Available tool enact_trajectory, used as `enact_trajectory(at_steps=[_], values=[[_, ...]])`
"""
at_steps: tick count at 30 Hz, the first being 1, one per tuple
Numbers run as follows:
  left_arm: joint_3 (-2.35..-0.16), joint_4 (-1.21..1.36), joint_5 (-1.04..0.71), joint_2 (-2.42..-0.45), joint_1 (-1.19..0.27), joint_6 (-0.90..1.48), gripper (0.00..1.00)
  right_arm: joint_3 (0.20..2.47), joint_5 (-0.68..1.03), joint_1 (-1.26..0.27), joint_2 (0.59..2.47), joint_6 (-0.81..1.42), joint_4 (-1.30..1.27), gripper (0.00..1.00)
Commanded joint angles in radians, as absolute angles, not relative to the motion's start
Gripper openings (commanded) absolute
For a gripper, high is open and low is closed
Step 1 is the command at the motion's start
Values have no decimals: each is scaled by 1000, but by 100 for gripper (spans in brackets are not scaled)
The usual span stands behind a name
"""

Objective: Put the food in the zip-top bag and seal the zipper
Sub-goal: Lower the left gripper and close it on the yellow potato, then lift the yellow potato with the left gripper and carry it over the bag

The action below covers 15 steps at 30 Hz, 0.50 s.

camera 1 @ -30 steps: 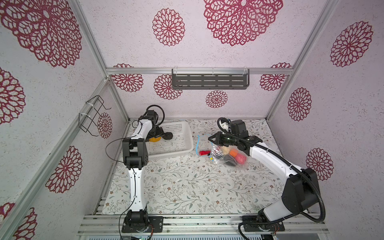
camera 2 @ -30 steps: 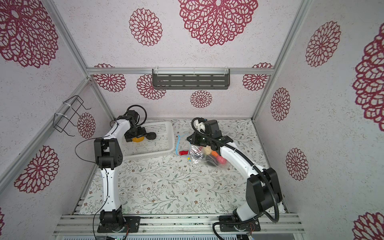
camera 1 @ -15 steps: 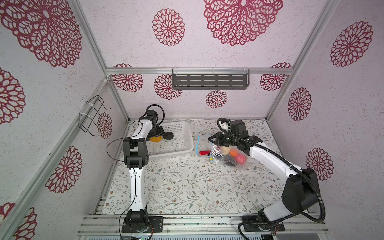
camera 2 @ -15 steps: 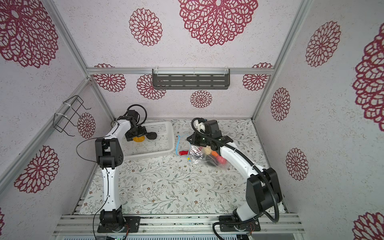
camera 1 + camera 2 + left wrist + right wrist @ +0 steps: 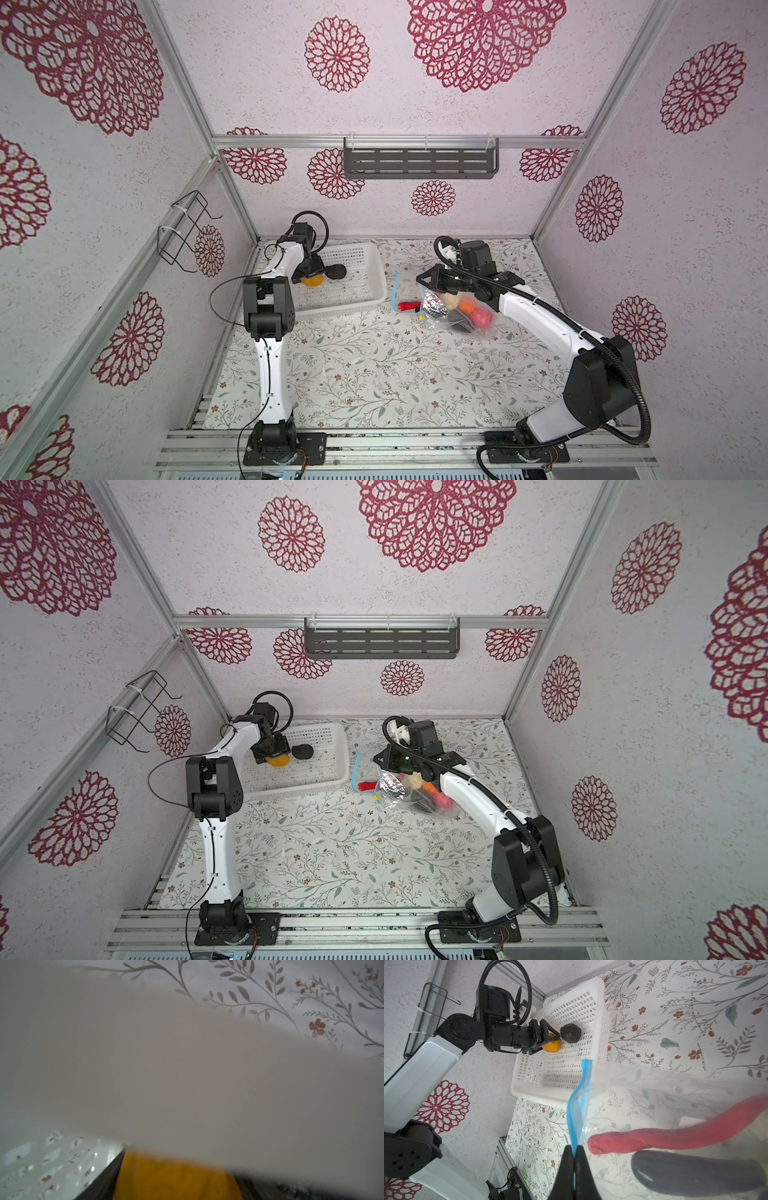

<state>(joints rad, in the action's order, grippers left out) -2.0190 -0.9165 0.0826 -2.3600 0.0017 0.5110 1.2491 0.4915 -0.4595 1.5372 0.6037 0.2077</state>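
Right wrist view gives the clearest look. The right tool (image 5: 574, 1148) is clamped tight on the zipper (image 5: 576, 1101) and holds up the mouth of the zip-top bag (image 5: 654, 1088). The bag lies on the tabletop (image 5: 374, 365) just right of the white basket (image 5: 600, 1022), with its mouth turned toward it. A red chilli (image 5: 675, 1134) and a dark lump (image 5: 695, 1172) show inside the bag.

At the far left, the left tool (image 5: 550, 1042) reaches into the basket with its jaws spread to either side of the yellow-orange potato (image 5: 554, 1046). I cannot tell whether they already press on it. A black ball (image 5: 571, 1032) sits just to the potato's right.

The step in hand looks like picking up the potato. Its rounded shape may squirt out of a skewed pinch, so the jaws should close squarely across its middle without nudging the black ball. It then needs lifting clear of the basket wall before going right. The bag's mouth looks narrow from here, so it probably needs spreading before the drop.
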Motion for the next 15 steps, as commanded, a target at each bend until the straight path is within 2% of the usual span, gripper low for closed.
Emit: enact_trajectory(at_steps=[1, 15], values=[[-1985, -927, 48, -2293, 2, 530, 71, 1275, 476, -463, 1527, 606, 210, 0], [-1770, -872, 33, -2079, -127, 544, 64, 1268, 473, -463, 1514, 606, 207, 0]])
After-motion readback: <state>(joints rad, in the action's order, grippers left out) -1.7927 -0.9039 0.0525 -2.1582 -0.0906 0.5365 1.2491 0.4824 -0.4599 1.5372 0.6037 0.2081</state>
